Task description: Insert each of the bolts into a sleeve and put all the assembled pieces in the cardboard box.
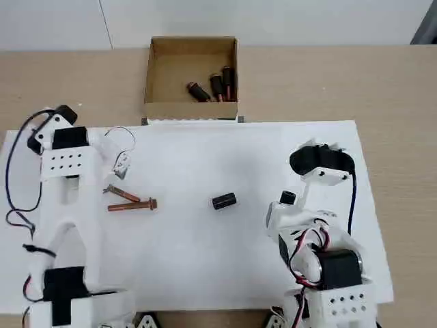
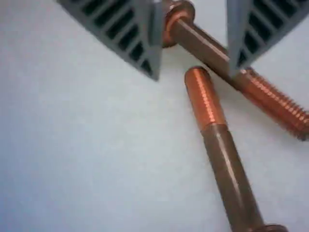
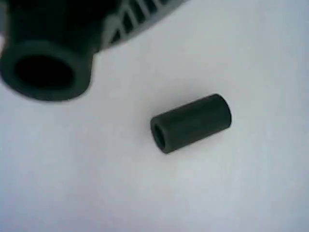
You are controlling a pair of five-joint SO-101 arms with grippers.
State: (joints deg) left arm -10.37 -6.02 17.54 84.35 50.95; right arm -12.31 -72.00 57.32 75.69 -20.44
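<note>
Two copper bolts lie side by side on the white paper: one (image 2: 207,48) (image 1: 123,194) and a second (image 2: 222,150) (image 1: 133,205). My left gripper (image 2: 193,29) (image 1: 121,164) is open, with a finger (image 2: 130,34) on each side of the first bolt near its head. My right gripper (image 1: 287,199) is shut on a black sleeve (image 3: 46,67), held with its bore facing the camera. Another black sleeve (image 3: 190,123) (image 1: 224,201) lies loose on the paper between the two arms. The cardboard box (image 1: 158,75) at the back holds three assembled pieces (image 1: 215,85).
The white paper (image 1: 205,260) covers the wooden table (image 1: 382,82) from the box to the front edge. Both arm bases stand at the front corners. A cable loops beside the left arm (image 1: 13,198).
</note>
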